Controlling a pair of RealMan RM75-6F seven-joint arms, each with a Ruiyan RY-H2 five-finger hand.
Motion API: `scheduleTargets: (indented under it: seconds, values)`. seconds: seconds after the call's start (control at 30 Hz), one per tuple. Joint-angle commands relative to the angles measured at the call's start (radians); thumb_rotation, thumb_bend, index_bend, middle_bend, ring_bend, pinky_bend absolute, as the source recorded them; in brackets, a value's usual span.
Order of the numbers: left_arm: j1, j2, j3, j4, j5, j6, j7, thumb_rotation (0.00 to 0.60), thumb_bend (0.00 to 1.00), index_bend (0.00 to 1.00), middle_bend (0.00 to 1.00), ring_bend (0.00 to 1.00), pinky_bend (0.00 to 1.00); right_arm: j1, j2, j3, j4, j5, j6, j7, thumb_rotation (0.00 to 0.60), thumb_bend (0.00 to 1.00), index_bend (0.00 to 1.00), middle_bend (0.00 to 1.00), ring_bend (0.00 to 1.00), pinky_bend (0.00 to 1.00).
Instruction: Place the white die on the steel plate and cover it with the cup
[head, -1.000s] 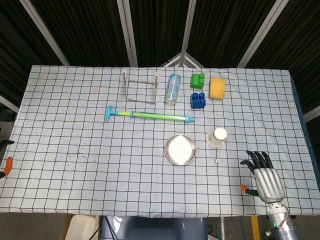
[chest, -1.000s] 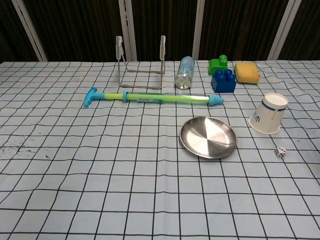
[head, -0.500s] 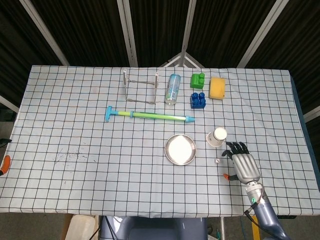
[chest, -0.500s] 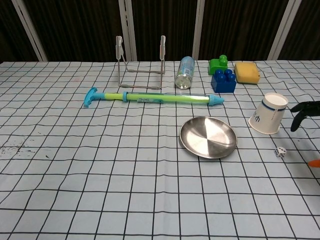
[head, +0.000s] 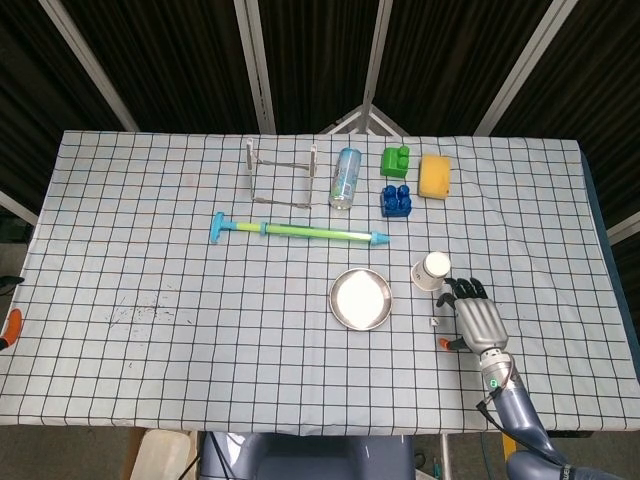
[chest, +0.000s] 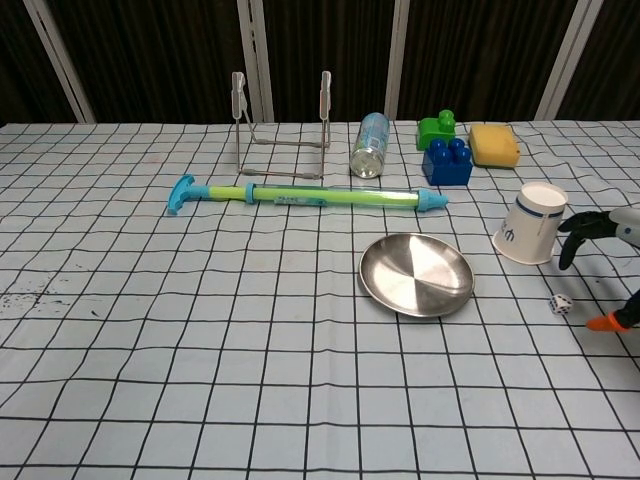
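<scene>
A small white die lies on the checked cloth, right of the round steel plate. The white paper cup stands upside down and tilted just behind the die. My right hand hovers right of the die with fingers spread and nothing in it; its dark fingertips reach up beside the cup, touching or nearly touching it. The left hand shows only in the head view.
Behind the plate lies a green-and-blue water squirter. Further back are a wire rack, a lying can, green and blue blocks and a yellow sponge. My orange-tipped left hand hovers at the left edge.
My right hand has moved from the table's near right corner forward and left, ending beside the die and cup. The cup has shifted slightly left.
</scene>
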Motion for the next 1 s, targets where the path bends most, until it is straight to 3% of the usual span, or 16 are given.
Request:
scheduleTargets:
  seconds: [0.03,0.53,1.0]
  values:
    - [-0.002,-0.001,-0.001,0.000,-0.003,-0.003,0.004,0.600,0.67,0.28,0.00,0.00,0.09,0.004,-0.006,-0.003,0.007,0.001,-0.001,0.004,0.600,0.13,0.40,0.13,0.10,0.00]
    - [-0.006,-0.006,0.001,-0.004,-0.007,-0.011,0.027,0.600,0.67,0.28,0.00,0.00,0.09,0.017,-0.034,-0.011,0.049,0.014,0.007,0.043,0.600,0.22,0.48,0.13,0.10,0.00]
    - [-0.010,-0.011,0.000,-0.006,-0.015,-0.018,0.047,0.600,0.67,0.28,0.00,0.00,0.09,0.036,-0.060,-0.015,0.085,0.029,-0.005,0.059,0.600,0.23,0.49,0.13,0.10,0.00]
